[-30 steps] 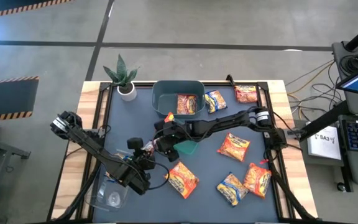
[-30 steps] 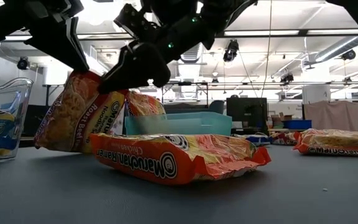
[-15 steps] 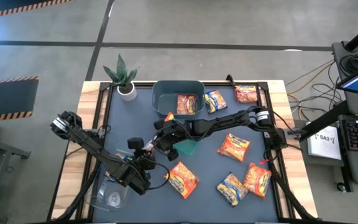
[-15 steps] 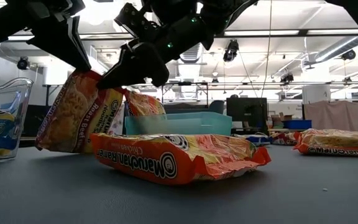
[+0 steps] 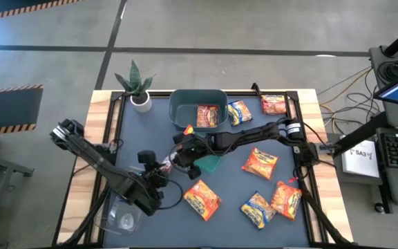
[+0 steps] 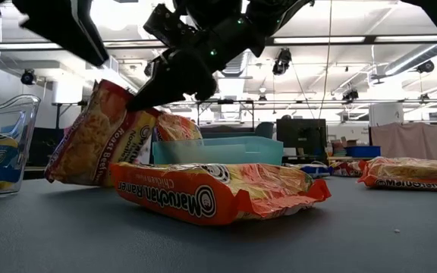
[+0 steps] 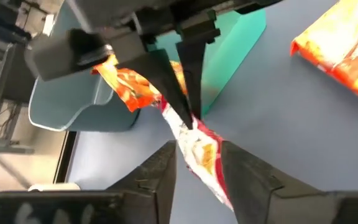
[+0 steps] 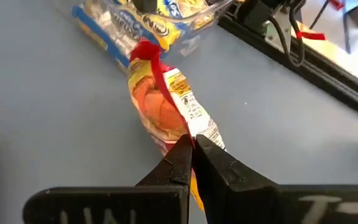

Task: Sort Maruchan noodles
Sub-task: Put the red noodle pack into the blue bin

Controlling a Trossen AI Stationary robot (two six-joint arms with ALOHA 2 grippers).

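Observation:
A dark red Maruchan noodles packet (image 6: 95, 136) stands tilted on its lower edge (image 6: 70, 179) beside the clear tub (image 6: 6, 144). My right gripper (image 6: 136, 102) is shut on its top. My left gripper (image 7: 197, 152) is open, with a finger on either side of the packet's upper end; in the low view it sits above and clear of the packet. In the high view both grippers meet left of centre, the left (image 5: 157, 176) and the right (image 5: 177, 158). An orange packet (image 6: 218, 193) lies flat just in front of it. My right gripper pinches the packet's crimped top edge (image 8: 188, 127) between its two fingertips, at the corner toward the table's right. The fingers slant down from the right and far side. The packet hangs tilted below them, its bottom edge on the mat.
A grey-teal tub (image 5: 185, 104) with a packet inside stands at the far middle, a green tray (image 5: 209, 164) under my right arm. Several more packets (image 5: 260, 162) lie on the right half. The clear tub (image 5: 119, 214) holds yellow-and-blue packets. A potted plant (image 5: 138, 86) stands far left.
My right gripper has shut on the packet's top corner. My left gripper has opened, let the packet go and risen up. The packet has stayed standing on its lower edge and tipped slightly.

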